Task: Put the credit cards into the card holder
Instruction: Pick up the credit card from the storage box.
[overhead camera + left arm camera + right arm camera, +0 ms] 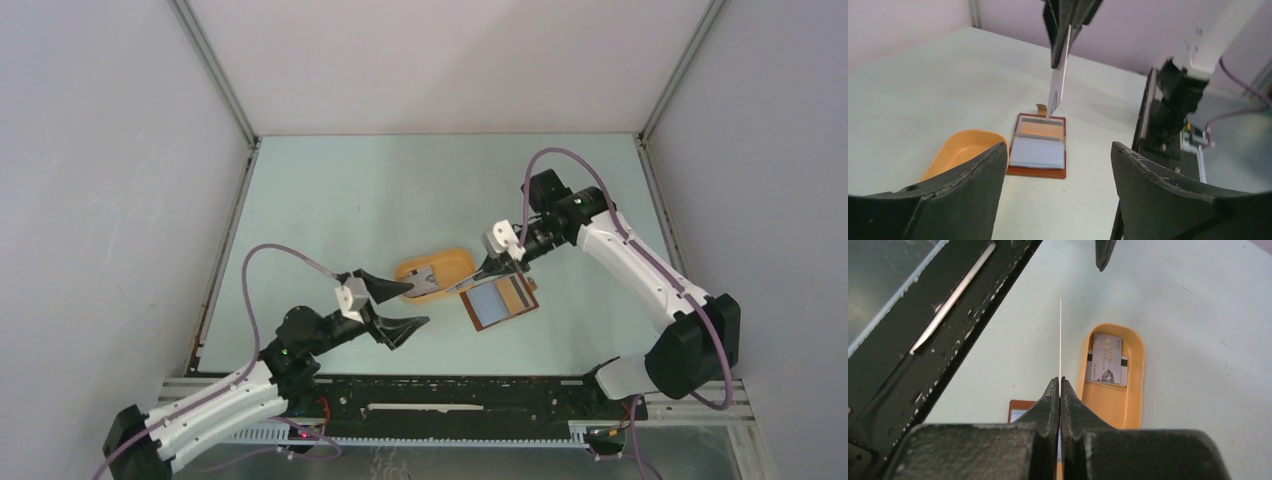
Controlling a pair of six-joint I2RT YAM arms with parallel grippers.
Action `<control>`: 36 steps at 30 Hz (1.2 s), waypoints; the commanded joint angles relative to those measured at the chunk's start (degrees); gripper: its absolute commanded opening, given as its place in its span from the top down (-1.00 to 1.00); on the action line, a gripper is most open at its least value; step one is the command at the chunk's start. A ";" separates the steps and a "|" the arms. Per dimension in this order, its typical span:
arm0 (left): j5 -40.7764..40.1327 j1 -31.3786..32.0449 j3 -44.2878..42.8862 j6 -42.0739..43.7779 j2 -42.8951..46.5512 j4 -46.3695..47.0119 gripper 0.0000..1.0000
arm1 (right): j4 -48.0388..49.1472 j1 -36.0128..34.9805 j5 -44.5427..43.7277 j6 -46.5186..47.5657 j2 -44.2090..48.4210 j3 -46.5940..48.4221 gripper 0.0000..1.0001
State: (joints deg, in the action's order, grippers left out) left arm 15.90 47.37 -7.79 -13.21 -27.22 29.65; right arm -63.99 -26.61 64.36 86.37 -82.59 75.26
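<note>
Right gripper (1060, 384) clenched on a thin pale rectangular credit card (1058, 85), edge-on, long axis running straight out from the fingertips and pointing down. Under its tip: open reddish-brown leather card holder (1040, 145). Beside it: orange oval plastic tray (1135, 390) holding more cards (1107, 360). Left gripper (412, 305) released, empty.

An orange-yellow oval tray (458, 260) is located near the centre of the pale green tabletop (380, 190). A black rail (450, 397) is fitted along the near edge. The remaining edges are enclosed by pale walls (100, 150).
</note>
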 commanded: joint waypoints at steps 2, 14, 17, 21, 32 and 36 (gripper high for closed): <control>-5.60 9.50 -2.64 21.28 -4.81 2.51 -0.60 | -4.68 0.16 -2.03 19.98 9.33 -5.90 1.00; -9.09 17.54 -10.75 29.90 -19.04 3.71 -0.44 | -10.44 0.67 -2.32 35.77 17.51 -12.88 1.00; -7.64 17.73 -11.63 29.73 -20.64 4.62 -0.42 | -10.43 0.77 -2.60 35.71 18.04 -13.74 1.00; -4.09 17.75 -12.25 27.82 -21.88 5.77 -0.39 | -7.75 0.86 -1.57 26.80 18.18 -13.75 1.00; -6.74 17.60 -10.82 19.88 -27.70 16.15 -0.03 | 5.63 0.90 1.39 -9.50 17.37 -14.46 1.00; -8.53 17.50 -8.53 15.67 -30.39 25.92 0.06 | 13.19 1.29 2.99 -24.50 16.54 -14.44 1.00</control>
State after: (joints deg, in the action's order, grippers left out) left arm 10.52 64.86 -16.45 7.62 -55.86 42.59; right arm -59.79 -25.89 63.55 81.28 -65.69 60.66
